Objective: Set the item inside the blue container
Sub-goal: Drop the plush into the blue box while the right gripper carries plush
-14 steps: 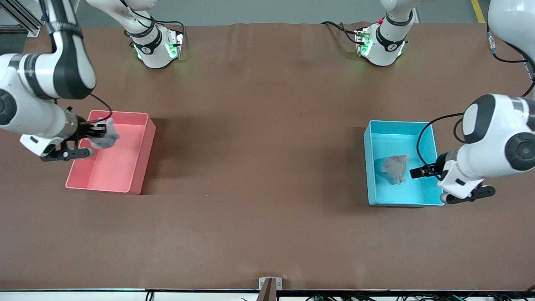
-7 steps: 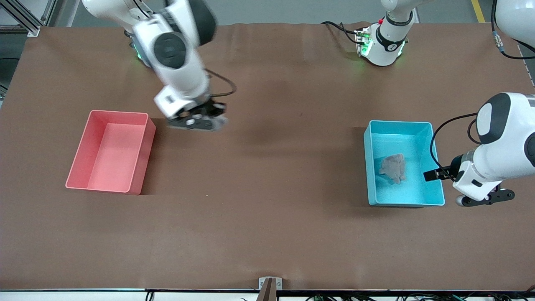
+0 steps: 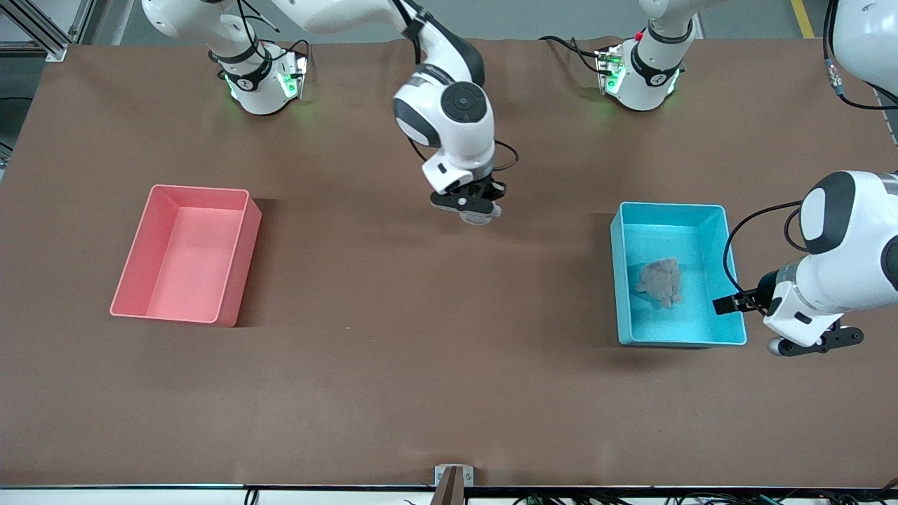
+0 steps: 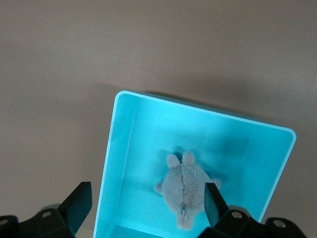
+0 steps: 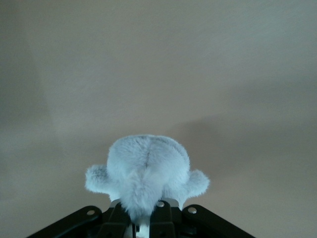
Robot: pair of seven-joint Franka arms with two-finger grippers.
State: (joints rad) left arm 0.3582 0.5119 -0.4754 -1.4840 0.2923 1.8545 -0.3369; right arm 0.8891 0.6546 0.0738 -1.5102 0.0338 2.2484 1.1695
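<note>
The blue container point(image 3: 701, 242) stands toward the left arm's end of the table, and a grey plush toy point(image 3: 661, 282) lies on its floor. My left gripper point(image 3: 729, 303) hangs open over the container's outer wall, with nothing between its fingers. In the left wrist view the container point(image 4: 148, 144) and that plush point(image 4: 184, 191) show between the spread fingers of the gripper point(image 4: 146, 206). My right gripper point(image 3: 477, 209) is up over the bare middle of the table, shut on a second pale grey plush toy point(image 3: 480, 219). In the right wrist view this plush point(image 5: 146, 171) sticks out of the shut gripper point(image 5: 146, 218).
A pink bin point(image 3: 231, 266) of the same shape stands toward the right arm's end of the table, with nothing in it. Brown tabletop point(image 3: 421, 337) stretches between the two bins. The arm bases point(image 3: 263, 77) stand along the table's farthest edge.
My right arm has swung from over the pink bin to the table's middle, carrying its plush toward the blue container. My left gripper has drawn back slightly to the container's outer wall.
</note>
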